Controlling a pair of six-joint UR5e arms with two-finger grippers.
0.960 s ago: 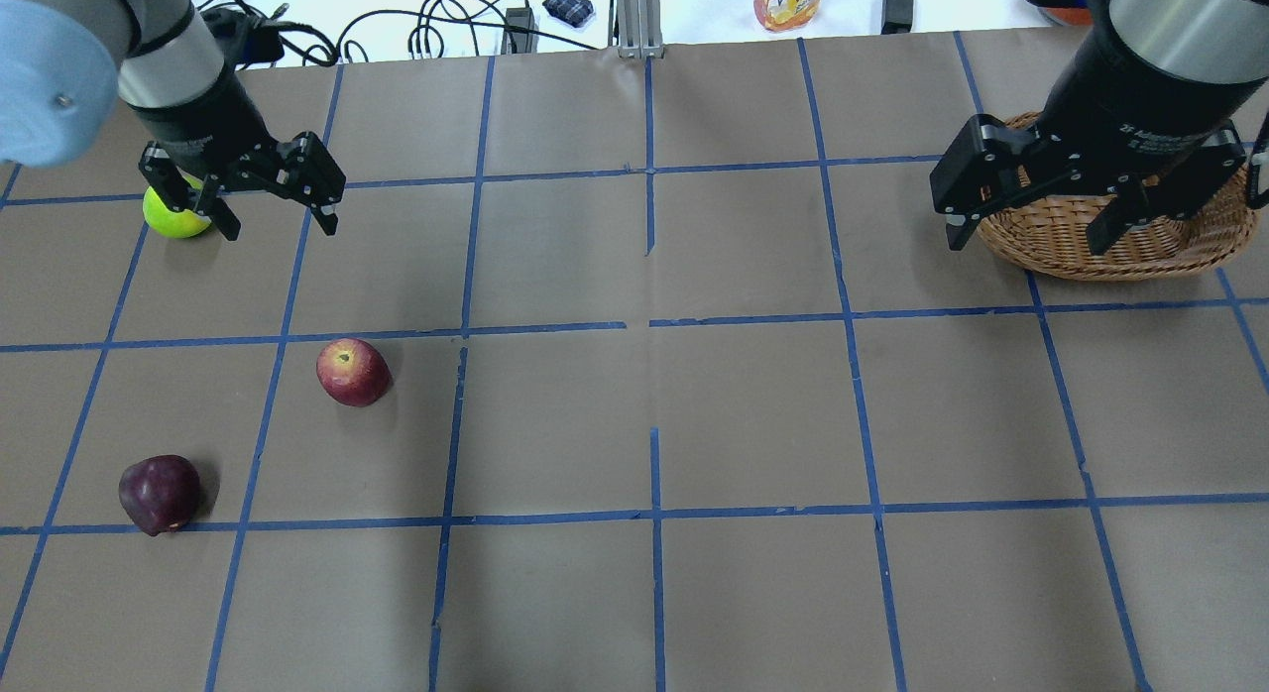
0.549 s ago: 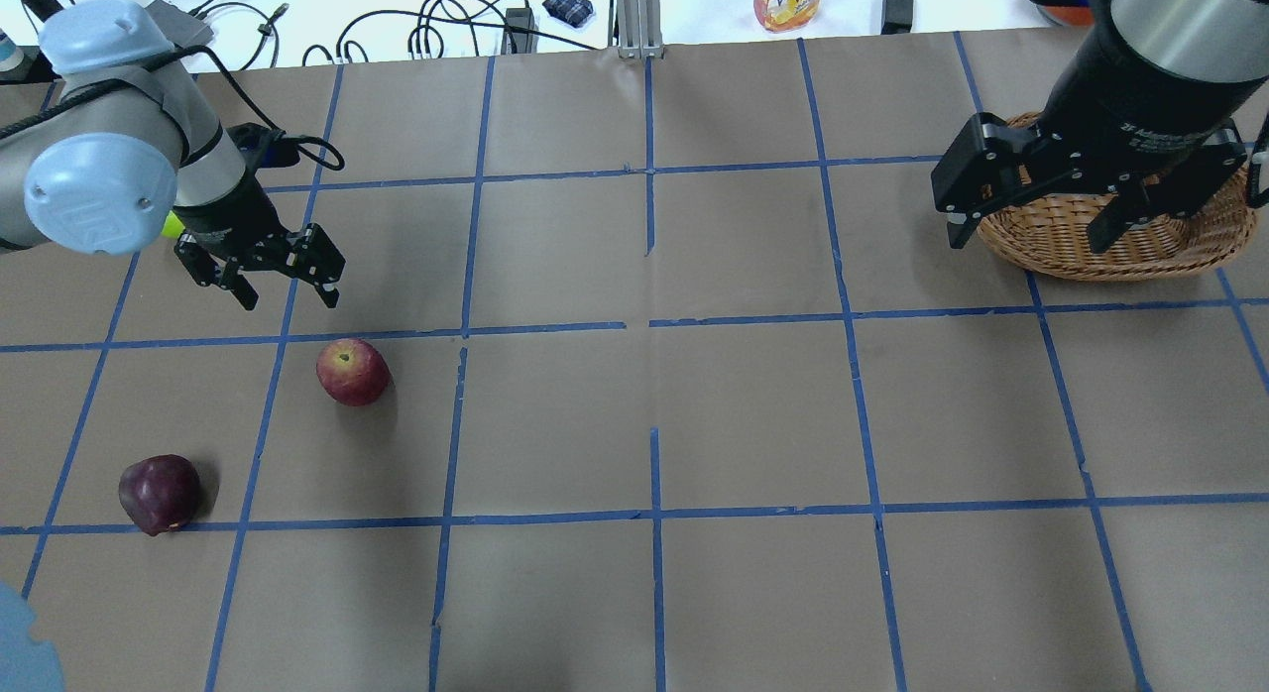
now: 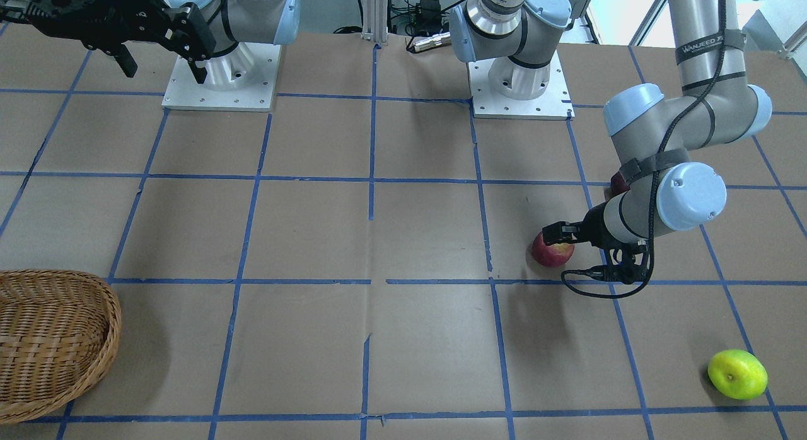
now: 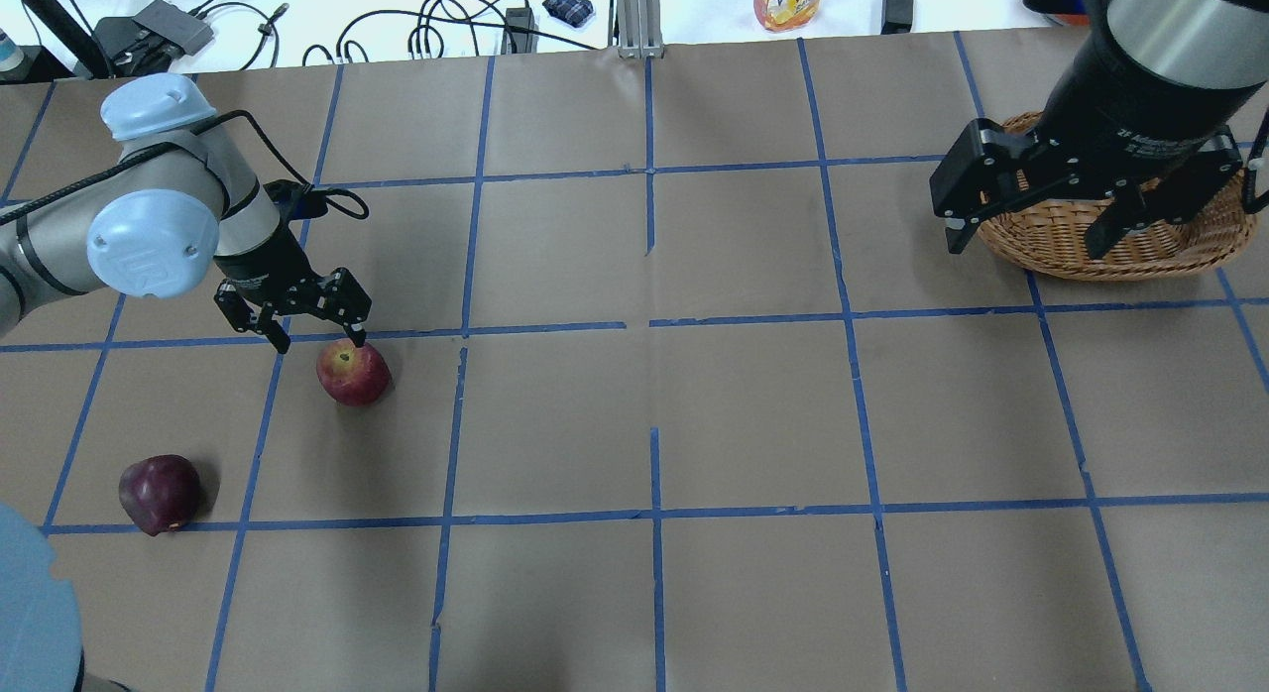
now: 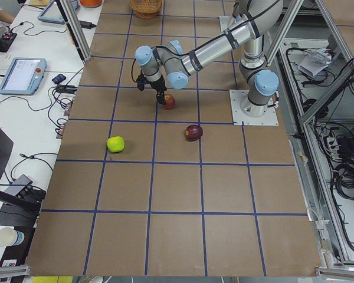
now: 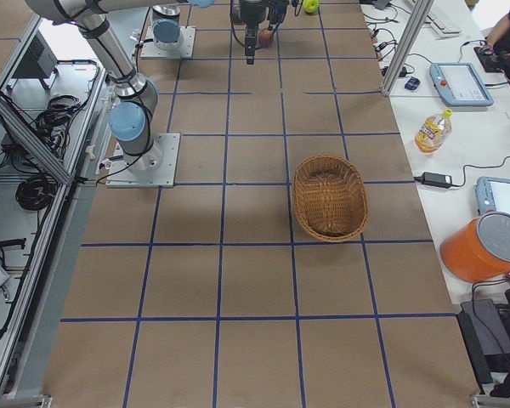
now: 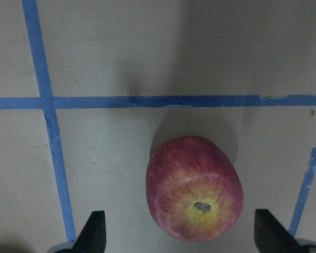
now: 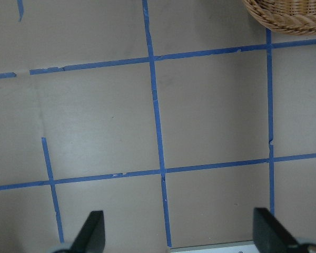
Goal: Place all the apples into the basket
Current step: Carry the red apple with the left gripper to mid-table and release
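Observation:
The red apple (image 4: 352,372) lies on the brown table, also seen in the front view (image 3: 553,251). My left gripper (image 4: 317,338) is open and low just behind it; in the left wrist view the apple (image 7: 195,187) sits between the two fingertips (image 7: 95,233). The dark maroon apple (image 4: 159,494) lies nearer, at the left. The yellow-green apple (image 3: 737,374) lies apart, hidden by my left arm in the overhead view. My right gripper (image 4: 1027,238) is open and empty, high in front of the wicker basket (image 4: 1120,261). The basket (image 6: 306,183) holds nothing.
A juice bottle (image 4: 788,0) and cables (image 4: 446,23) lie beyond the table's far edge. Both arm bases (image 3: 517,81) stand on white plates at the robot's side. An orange bucket (image 6: 484,246) and tablets sit on the side bench.
My left gripper has moved down to the red apple. It stays open. The right arm has not moved.

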